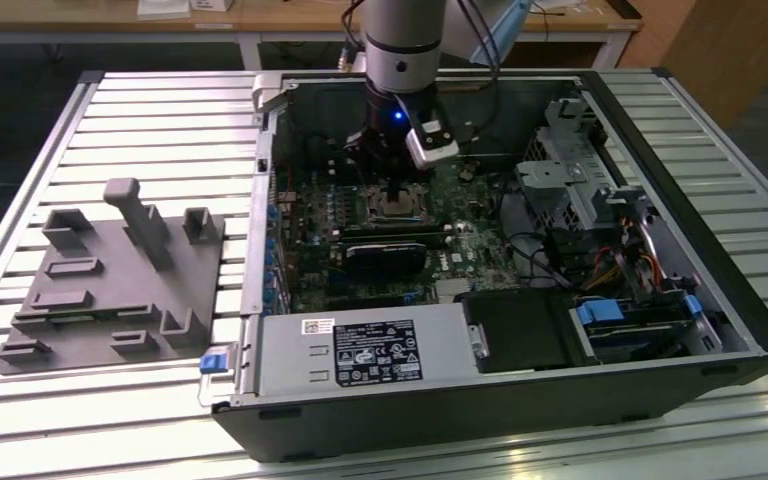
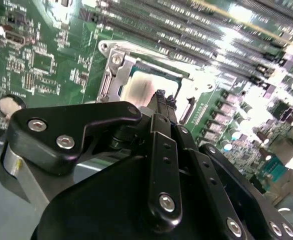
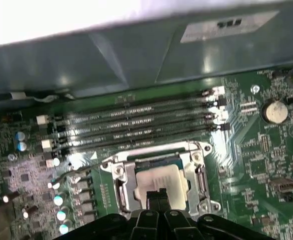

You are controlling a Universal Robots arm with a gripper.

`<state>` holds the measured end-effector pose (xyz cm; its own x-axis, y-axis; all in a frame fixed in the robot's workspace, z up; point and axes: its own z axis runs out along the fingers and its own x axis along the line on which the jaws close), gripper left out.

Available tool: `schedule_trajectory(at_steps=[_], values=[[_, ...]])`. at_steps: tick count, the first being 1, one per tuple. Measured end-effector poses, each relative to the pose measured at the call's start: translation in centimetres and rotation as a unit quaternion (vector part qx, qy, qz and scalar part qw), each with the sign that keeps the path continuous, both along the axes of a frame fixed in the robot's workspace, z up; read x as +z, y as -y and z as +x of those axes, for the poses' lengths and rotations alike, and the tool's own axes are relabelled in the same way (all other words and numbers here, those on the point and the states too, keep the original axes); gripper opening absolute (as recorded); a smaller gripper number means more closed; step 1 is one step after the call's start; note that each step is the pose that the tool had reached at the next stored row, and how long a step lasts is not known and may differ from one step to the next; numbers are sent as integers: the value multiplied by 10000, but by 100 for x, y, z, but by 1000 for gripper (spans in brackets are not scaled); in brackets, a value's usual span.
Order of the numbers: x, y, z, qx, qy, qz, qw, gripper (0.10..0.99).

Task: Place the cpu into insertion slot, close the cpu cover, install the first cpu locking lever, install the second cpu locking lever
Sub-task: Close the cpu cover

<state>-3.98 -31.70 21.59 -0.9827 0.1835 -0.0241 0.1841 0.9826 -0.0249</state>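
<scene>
Here, a slatted metal table (image 1: pixel 117 110) carries the work, with pale wooden desks (image 1: pixel 291 20) in the room behind it. A grey moulded fixture tray (image 1: pixel 104 290) lies on the slats, well apart from the claw (image 1: pixel 387 182) toward the exterior view's left; its pockets and upright posts look bare.

An open computer case (image 1: pixel 718 270) lies on its side on the table, and the arm reaches down into it. Inside, the green motherboard (image 3: pixel 246 150) spreads out under the claw. A black card (image 1: pixel 387 255) sits near the claw on the side nearer the exterior camera, and a boxy power supply (image 1: pixel 357 350) fills that near edge of the case. The drive cage (image 1: pixel 571 190) and a blue-tabbed drive bay (image 1: pixel 624 320) stand off toward the exterior view's right of the claw.

In both wrist views the claw's fingers (image 3: pixel 156 196) are pressed together, with nothing visible between them, and their tips are right over the cpu (image 3: pixel 170 179). The cpu sits in the insertion slot (image 3: pixel 117 171) directly beneath the claw, pale metal top upward. The cpu cover (image 3: pixel 200 172) seems to lie flat around it, its window framing the chip; whether it is latched I cannot tell. The long memory slots (image 3: pixel 136 127) run just beyond the socket from the fingertips, and a round coin battery (image 3: pixel 275 111) sits farther off on the board.
</scene>
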Motion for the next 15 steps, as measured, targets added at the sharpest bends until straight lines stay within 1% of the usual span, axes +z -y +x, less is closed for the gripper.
schedule_trajectory(at_steps=[1, 3, 4, 6, 9, 15], values=[[-2, 0, 0, 0, 1, -18, 10000, 106], [-9, 0, 0, 1, 3, -25, 10000, 106], [-14, 0, -1, 0, 8, -25, 10000, 106], [-24, 0, -6, 4, 26, -25, 10000, 106], [-37, 0, -22, 22, 63, -25, 10000, 106], [-45, 0, -121, 28, 89, -24, 10000, 106]])
